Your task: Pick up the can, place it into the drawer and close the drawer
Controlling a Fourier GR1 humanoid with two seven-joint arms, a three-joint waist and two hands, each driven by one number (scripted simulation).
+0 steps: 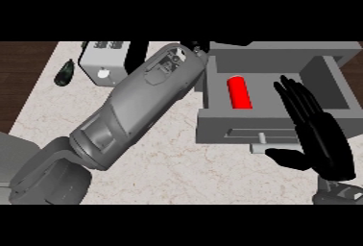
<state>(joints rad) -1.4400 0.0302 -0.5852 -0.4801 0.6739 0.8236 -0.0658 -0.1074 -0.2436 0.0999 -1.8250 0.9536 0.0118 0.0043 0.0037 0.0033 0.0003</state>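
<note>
Two forearms (142,105), right hand (322,139) spread and empty, left hand (198,47) unreadable; one can (239,92) in one drawer (234,129).

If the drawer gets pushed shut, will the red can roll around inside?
Probably not much. The red can lies on its side, pointing the way the drawer slides, so it would likelier slide than roll. Being round, it might roll sideways, but the walls should stop it.
</note>
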